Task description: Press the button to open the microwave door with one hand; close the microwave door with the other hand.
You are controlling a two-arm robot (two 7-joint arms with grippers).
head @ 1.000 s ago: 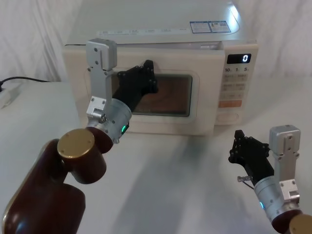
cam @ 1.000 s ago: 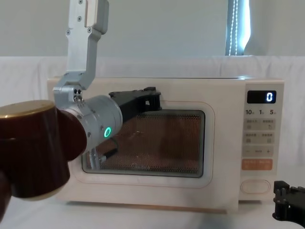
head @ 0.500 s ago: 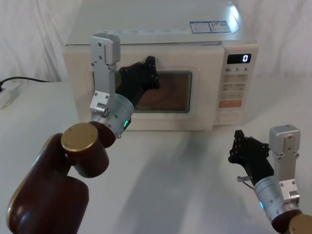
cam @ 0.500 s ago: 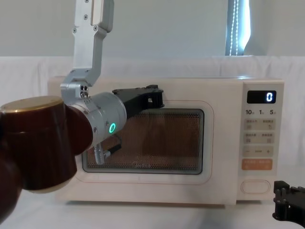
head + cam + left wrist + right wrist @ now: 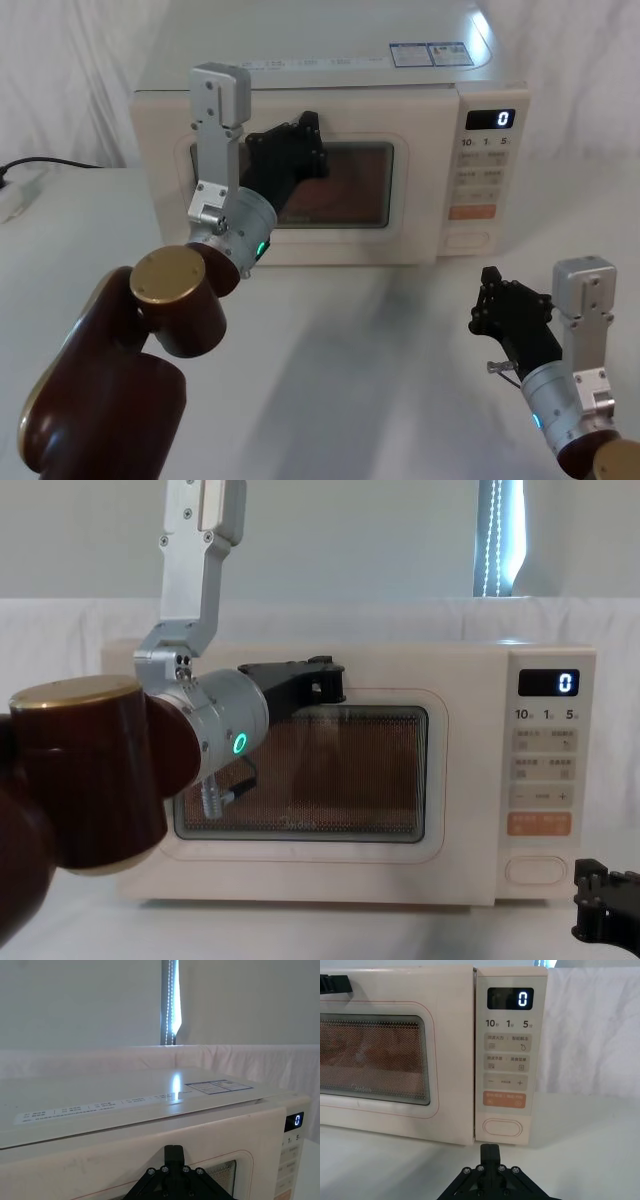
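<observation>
The cream microwave (image 5: 300, 60) stands at the back of the table, its display (image 5: 490, 120) showing 0. The microwave door (image 5: 420, 190) is still slightly ajar. My left gripper (image 5: 308, 135) is shut, with its tip pressed on the door's upper part just above the dark window (image 5: 330, 770); the same tip shows as my left gripper (image 5: 173, 1151) against the door. The button (image 5: 503, 1127) sits at the bottom of the control panel. My right gripper (image 5: 489, 1150) is shut and hangs low, a short way in front of the button, touching nothing.
A black cable and a white power strip (image 5: 18, 190) lie at the far left of the table. White cloth hangs behind the microwave. The white tabletop (image 5: 380, 340) stretches between my two arms.
The microwave door, slightly ajar a second ago, has swung nearly flush with the front. My left gripper has moved forward with it. The right arm has stayed still.
</observation>
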